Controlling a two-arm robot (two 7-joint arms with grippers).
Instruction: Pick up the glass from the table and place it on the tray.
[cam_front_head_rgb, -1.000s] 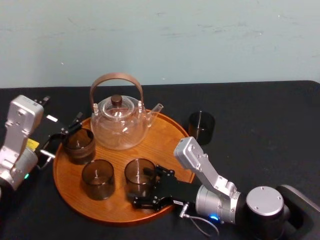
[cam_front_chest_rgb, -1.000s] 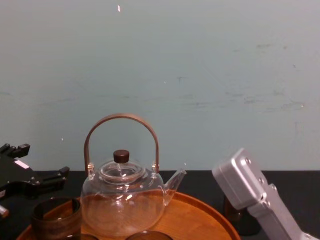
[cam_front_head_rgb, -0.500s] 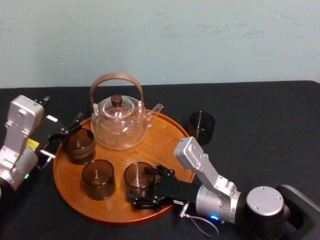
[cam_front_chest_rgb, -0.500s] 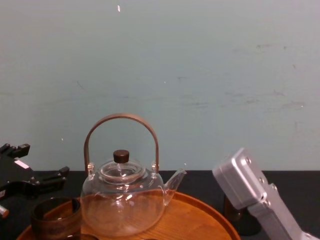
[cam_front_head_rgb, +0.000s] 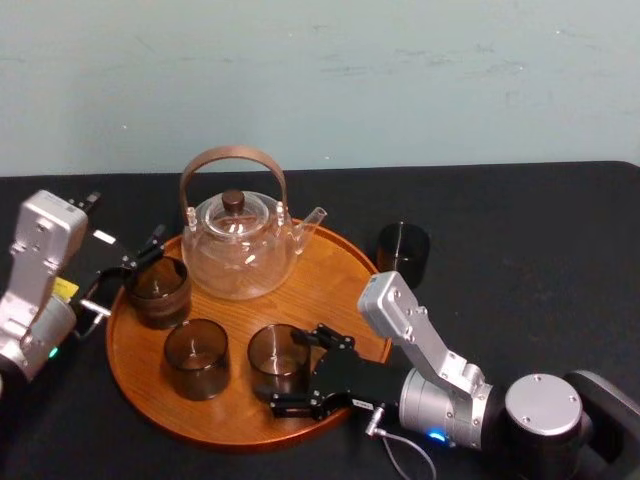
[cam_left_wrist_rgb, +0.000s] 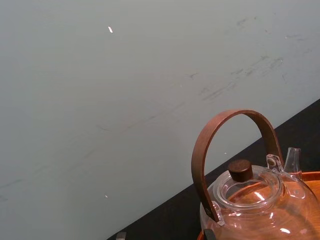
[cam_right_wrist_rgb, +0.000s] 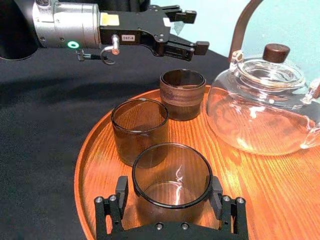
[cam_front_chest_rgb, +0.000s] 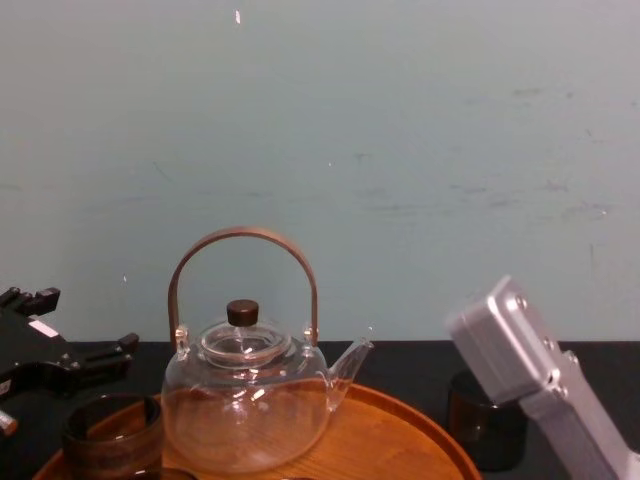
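Three glasses (cam_front_head_rgb: 196, 357) stand on the tray (cam_front_head_rgb: 332, 276), the right tool (cam_front_head_rgb: 297, 368) spread wide around the front glass (cam_front_head_rgb: 276, 356), the left tool (cam_front_head_rgb: 140, 255) parted beside the tray's left rim.

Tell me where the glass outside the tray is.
Head view: the dark glass stands on the black table right of the tray, near the teapot spout.
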